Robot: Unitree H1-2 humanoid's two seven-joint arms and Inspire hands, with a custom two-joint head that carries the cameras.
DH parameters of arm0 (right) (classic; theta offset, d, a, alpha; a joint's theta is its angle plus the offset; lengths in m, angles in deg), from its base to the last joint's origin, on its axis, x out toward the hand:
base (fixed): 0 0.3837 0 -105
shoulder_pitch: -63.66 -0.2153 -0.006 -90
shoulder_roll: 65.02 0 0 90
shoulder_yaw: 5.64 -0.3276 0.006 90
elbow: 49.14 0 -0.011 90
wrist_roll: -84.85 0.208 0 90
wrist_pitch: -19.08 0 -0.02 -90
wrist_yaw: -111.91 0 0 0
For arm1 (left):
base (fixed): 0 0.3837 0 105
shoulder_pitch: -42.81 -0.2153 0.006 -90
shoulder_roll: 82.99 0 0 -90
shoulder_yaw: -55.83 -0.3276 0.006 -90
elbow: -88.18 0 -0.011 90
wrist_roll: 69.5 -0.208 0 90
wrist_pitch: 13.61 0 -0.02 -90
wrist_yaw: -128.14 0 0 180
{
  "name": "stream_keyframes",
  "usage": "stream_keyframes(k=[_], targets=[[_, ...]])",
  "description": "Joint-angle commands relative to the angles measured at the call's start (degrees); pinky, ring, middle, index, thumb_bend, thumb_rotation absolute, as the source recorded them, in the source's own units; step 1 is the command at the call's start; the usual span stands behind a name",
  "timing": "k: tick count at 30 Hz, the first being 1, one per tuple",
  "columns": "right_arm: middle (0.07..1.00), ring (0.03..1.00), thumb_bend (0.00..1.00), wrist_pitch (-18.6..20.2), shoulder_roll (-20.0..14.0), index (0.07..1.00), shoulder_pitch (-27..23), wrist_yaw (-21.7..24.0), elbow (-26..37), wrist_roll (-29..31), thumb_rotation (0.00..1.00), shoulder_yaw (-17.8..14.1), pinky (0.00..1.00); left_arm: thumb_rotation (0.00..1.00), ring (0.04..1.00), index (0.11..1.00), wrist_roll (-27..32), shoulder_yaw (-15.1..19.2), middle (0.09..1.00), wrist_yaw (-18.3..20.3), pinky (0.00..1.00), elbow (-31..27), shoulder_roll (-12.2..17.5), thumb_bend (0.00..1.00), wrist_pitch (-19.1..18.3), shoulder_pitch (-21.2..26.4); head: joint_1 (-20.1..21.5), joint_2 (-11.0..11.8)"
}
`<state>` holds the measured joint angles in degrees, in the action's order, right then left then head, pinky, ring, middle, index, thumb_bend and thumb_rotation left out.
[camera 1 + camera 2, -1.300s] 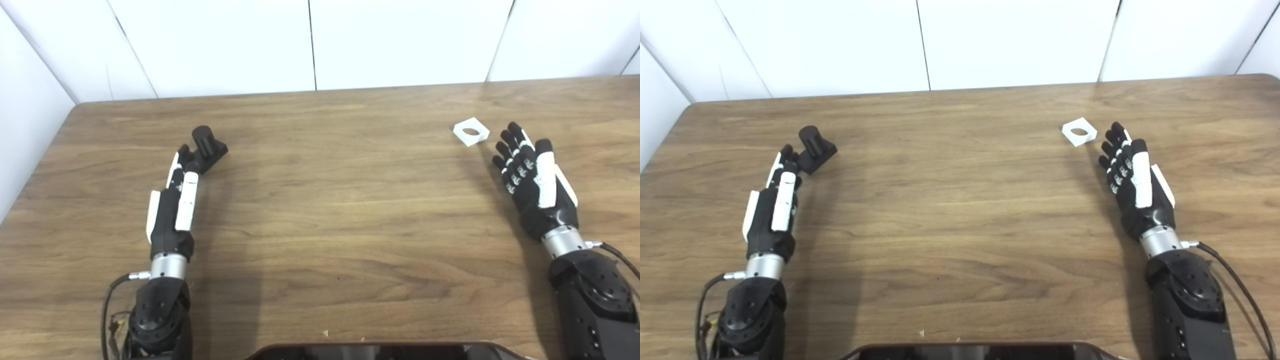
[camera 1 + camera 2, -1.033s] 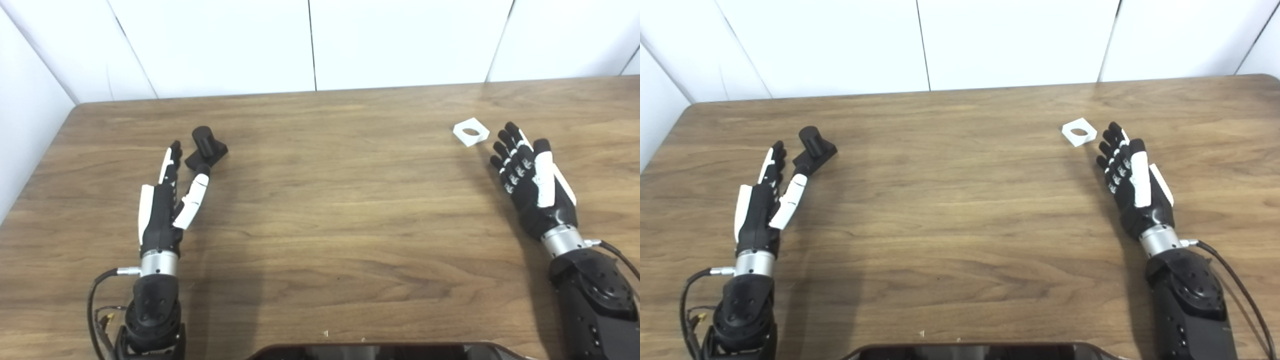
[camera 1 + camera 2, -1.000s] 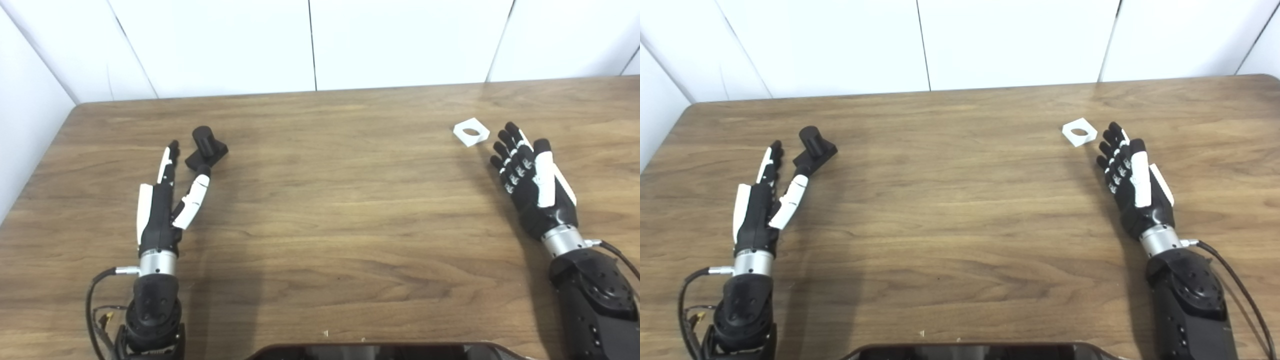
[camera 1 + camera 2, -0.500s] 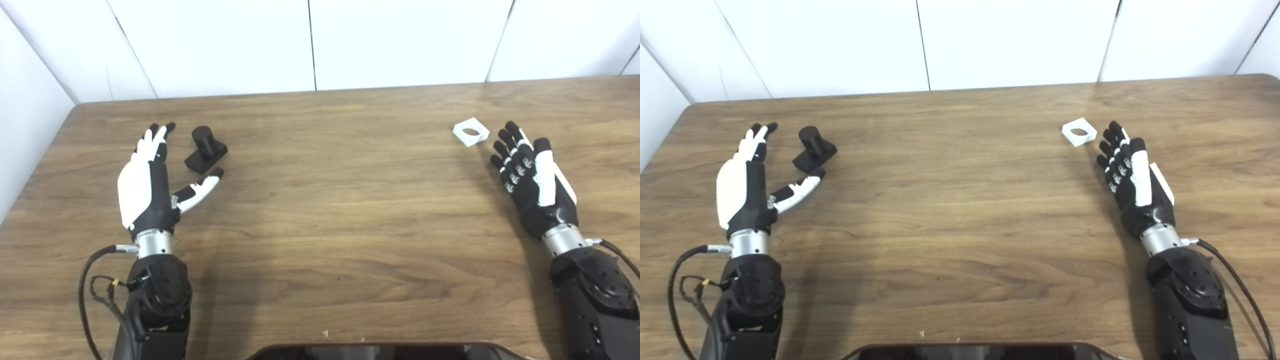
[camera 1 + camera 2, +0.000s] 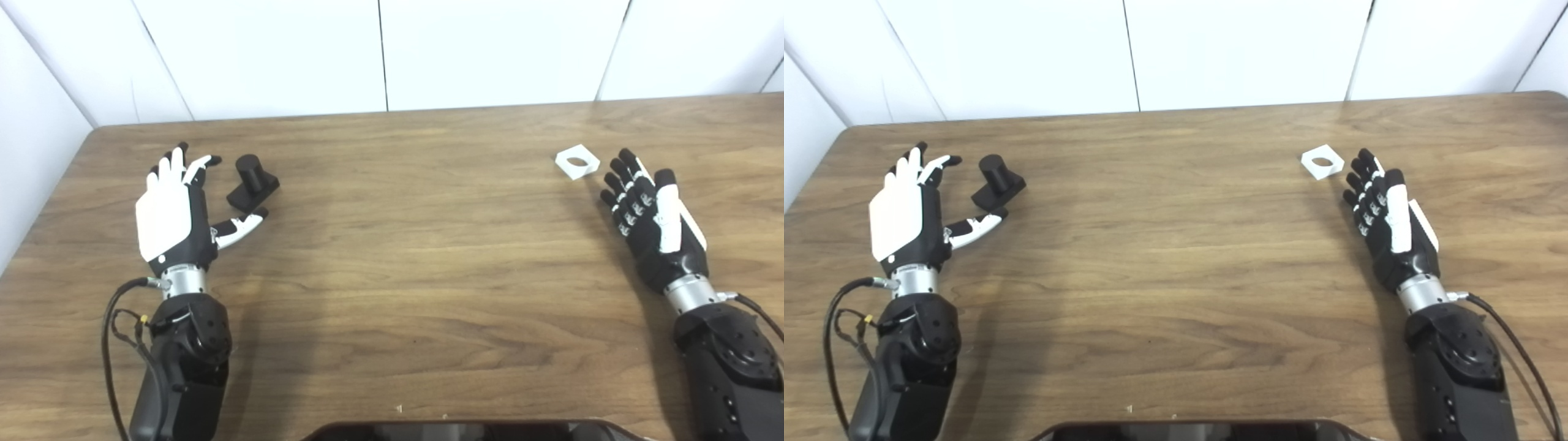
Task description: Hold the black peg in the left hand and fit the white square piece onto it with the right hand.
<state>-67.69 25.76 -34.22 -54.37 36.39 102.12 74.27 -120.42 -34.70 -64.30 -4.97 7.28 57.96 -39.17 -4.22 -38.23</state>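
**Left hand re-posed beside the peg; nothing grasped yet**

Nearest me, a dark panel (image 5: pixel 453 430) edged the bottom of the view, with bare wood-grain table (image 5: pixel 404 263) beyond it: brown laminate, smooth, faintly glossy.

My left hand (image 5: pixel 174 211) was the one thing that had changed. A second earlier it lay edge-on, fingers pointing at the peg; since then it rolled so its white back plate faced up, and shifted to the left of the peg. It held nothing: fingers spread toward the wall, thumb reaching out under the peg's near corner. I could not tell whether the thumb tip touched the base. I judged this a pre-grasp pose, with the peg bracketed between thumb and fingers, the closing yet to come.

My right hand (image 5: pixel 1387 214) had not moved over the same interval. It lay empty, fingers loosely extended and apart, their tips just short of the square.

The peg (image 5: pixel 252 182) sat on the table where it had been: a matte black, short round post on a flat oblong base, apparently rigid plastic.

The square (image 5: pixel 1322 161) rested flat at far right, well apart from the peg: white, thin, sharp-cornered, with a round central hole.

Plain white wall panels (image 5: pixel 490 49) closed the scene.
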Motion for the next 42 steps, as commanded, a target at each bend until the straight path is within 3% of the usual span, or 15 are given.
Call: stream_keyframes(k=[1, 12, 21, 30, 42], targets=[[1.000, 1.000, 0.63, -2.57, 0.09, 1.000, -0.31, 0.41, -0.28, 0.25, 1.00, -0.09, 1.00, 0.31, 1.000, 0.780, -1.57, -0.03, 1.000, -1.29, 1.00, 0.94, 1.95, 0.78, -0.44, 3.20, -0.04, 0.00], [1.000, 1.000, 0.64, -3.08, 0.15, 1.000, 0.14, 0.72, -1.02, 0.18, 1.00, -0.15, 1.00, 0.35, 1.000, 0.786, -2.13, -1.88, 0.994, -0.50, 1.00, 6.31, 3.95, 0.76, -3.14, 6.13, -0.59, 0.49], [1.000, 1.000, 0.61, -3.95, -0.38, 1.000, 0.63, 1.16, -1.41, -0.08, 1.00, 0.01, 1.00, 0.42, 1.000, 0.767, -2.96, -4.37, 0.994, 5.27, 1.00, 6.89, 5.49, 0.75, -7.93, 9.01, -0.70, 0.71], [1.000, 1.000, 0.61, -4.22, -0.08, 1.000, 0.84, 1.46, -1.70, 0.32, 1.00, 0.00, 1.00, 0.43, 1.000, 0.730, -6.48, -2.61, 0.974, 13.14, 1.00, 7.02, 3.94, 0.74, -8.49, 11.00, -0.83, 0.68], [1.000, 1.000, 0.61, -3.98, 0.00, 1.000, 1.16, 0.55, -1.27, -0.75, 1.00, -0.12, 1.00, 0.44, 1.000, 0.717, -8.01, -2.42, 0.976, 16.07, 1.00, 8.05, 2.85, 0.75, -8.46, 12.87, -0.60, 0.76]])
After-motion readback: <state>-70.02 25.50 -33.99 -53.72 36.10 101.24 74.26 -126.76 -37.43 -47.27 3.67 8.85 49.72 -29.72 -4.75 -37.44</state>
